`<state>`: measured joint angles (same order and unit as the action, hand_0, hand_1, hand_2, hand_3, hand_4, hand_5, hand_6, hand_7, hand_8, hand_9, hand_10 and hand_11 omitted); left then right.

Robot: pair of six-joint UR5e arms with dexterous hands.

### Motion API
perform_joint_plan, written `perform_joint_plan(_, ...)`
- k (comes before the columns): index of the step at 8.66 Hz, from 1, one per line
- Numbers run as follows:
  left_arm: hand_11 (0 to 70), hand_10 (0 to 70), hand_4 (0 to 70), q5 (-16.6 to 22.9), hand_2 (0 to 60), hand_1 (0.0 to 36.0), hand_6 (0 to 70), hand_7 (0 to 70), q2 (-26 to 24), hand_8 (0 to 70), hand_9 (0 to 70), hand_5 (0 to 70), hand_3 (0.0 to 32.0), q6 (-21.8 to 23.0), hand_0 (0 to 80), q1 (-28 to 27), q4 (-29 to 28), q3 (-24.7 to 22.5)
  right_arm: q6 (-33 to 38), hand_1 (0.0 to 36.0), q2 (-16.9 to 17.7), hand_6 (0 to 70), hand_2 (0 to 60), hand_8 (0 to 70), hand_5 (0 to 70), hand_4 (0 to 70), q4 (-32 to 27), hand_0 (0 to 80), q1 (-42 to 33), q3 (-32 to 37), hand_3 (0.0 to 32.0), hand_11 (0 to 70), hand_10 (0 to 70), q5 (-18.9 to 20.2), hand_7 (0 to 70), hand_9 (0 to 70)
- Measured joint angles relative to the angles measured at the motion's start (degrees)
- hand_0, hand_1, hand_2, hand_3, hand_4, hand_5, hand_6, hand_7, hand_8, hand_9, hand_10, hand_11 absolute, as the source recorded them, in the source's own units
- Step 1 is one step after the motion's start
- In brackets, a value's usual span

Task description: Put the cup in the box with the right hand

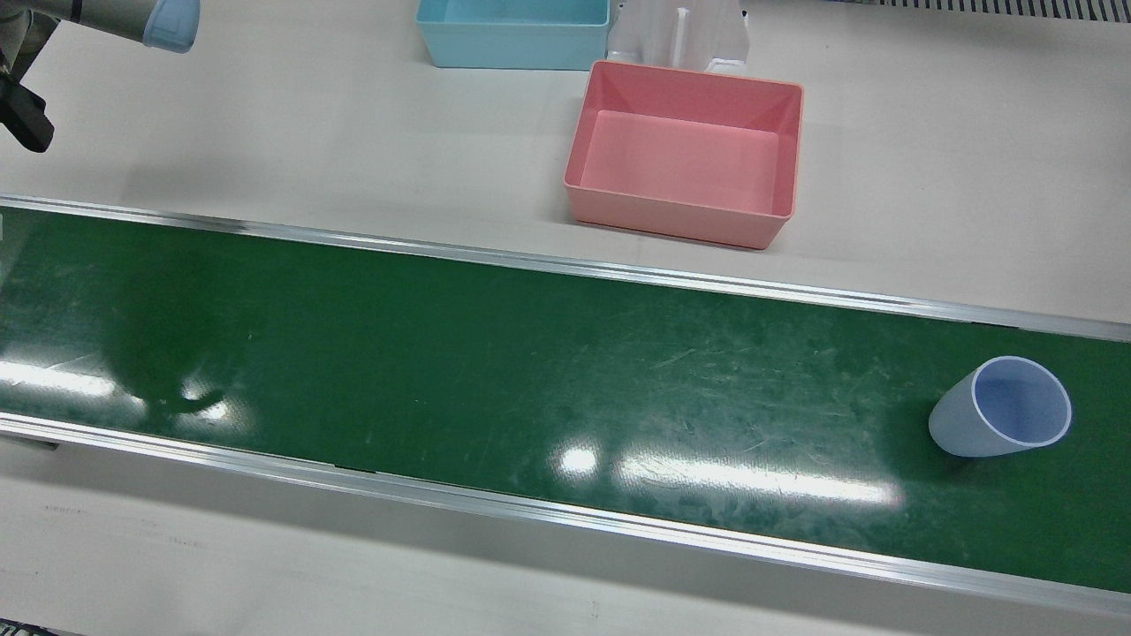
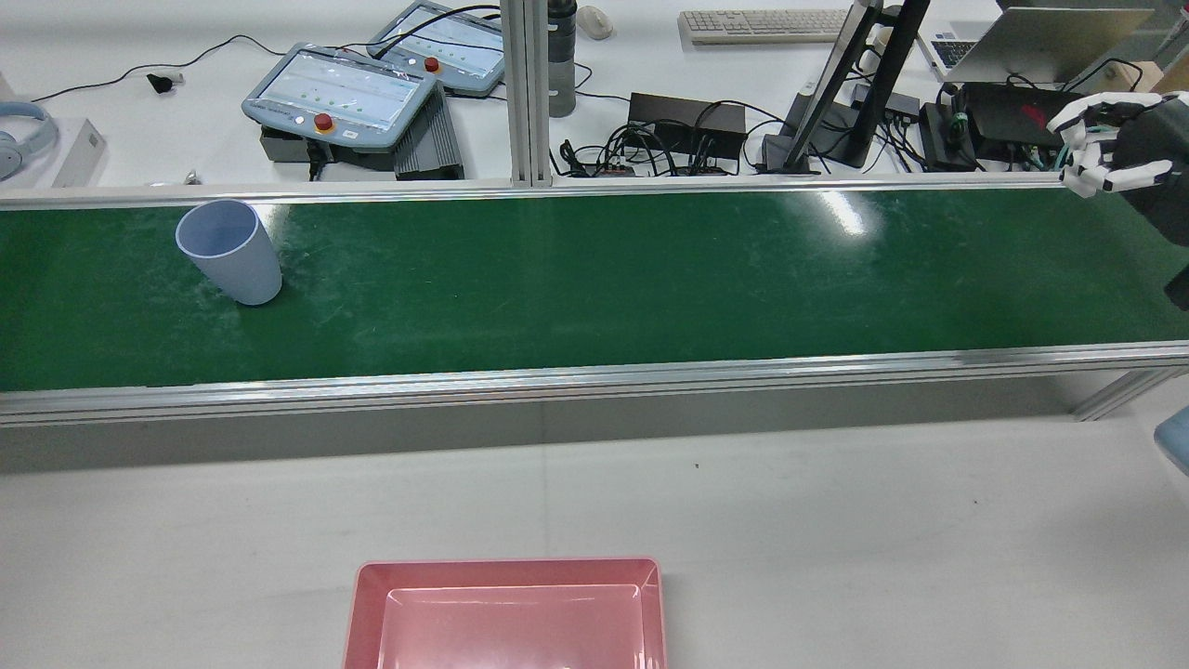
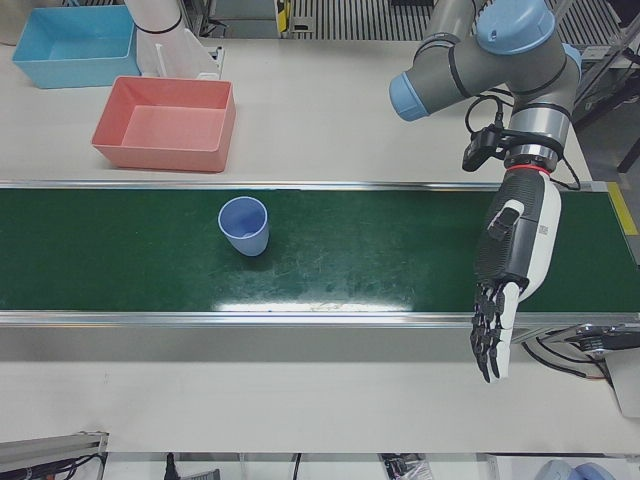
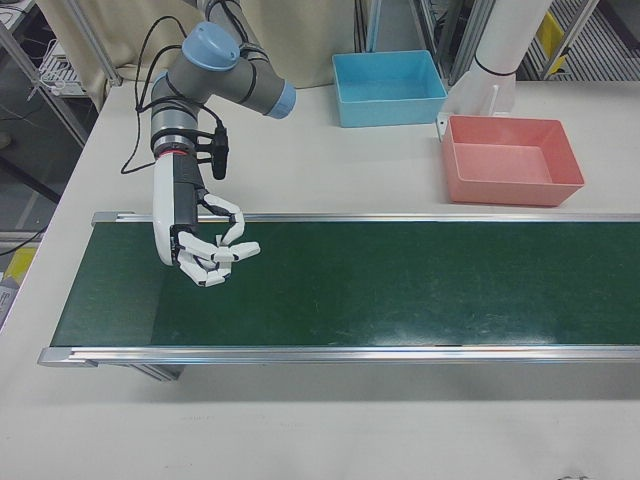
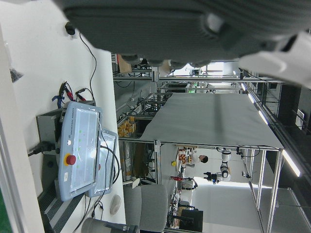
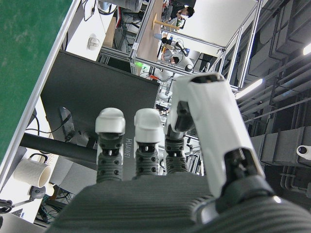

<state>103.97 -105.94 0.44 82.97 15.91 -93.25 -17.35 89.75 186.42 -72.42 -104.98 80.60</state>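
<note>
Pale blue cup (image 1: 998,408) upright on the green conveyor belt (image 1: 495,353), mouth up, far toward the robot's left end of the belt and untouched; seen in the left-front view about level with the pink box (image 3: 165,122), which sits on the white table (image 1: 265,132) just beyond the belt's robot-side rail, empty inside. Beside that box, farther back, a blue box (image 1: 512,31), also empty. Right hand (image 4: 205,250) hanging over the opposite end of the belt, well apart from the cup, holding nothing, fingers loosely curled with gaps between them. Left hand (image 3: 500,300) hanging past the belt's outer edge, fingers straight and spread, likewise grasping nothing. Step in hand, judging by this layout: reaching for the cup, not yet begun in any visible way. Best done by coming in from the side at mid-height with fingers spread wide, wrapping round the tapered wall rather than pinching the thin rim, since a light cup of this kind would likely tip at a nudge; then lifting clear of the rail before crossing to the box. Readable writing: "HUAWEI" on the back of a dark monitor (image 6: 92,116) in the right hand view; nothing legible on cup or boxes
</note>
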Motion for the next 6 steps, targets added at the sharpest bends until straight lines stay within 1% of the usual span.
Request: perform_joint_plan(6, 0.0, 0.0, 0.0, 0.0, 0.0, 0.0, 0.0, 0.0, 0.0, 0.0, 0.0, 0.0, 0.0, 0.0, 0.0, 0.0, 0.0, 0.0, 0.0, 36.0, 0.0, 36.4, 60.0, 70.0, 26.6, 29.4, 0.4, 80.0, 0.1, -0.1, 0.0, 70.0, 54.9, 0.0, 70.0, 70.0)
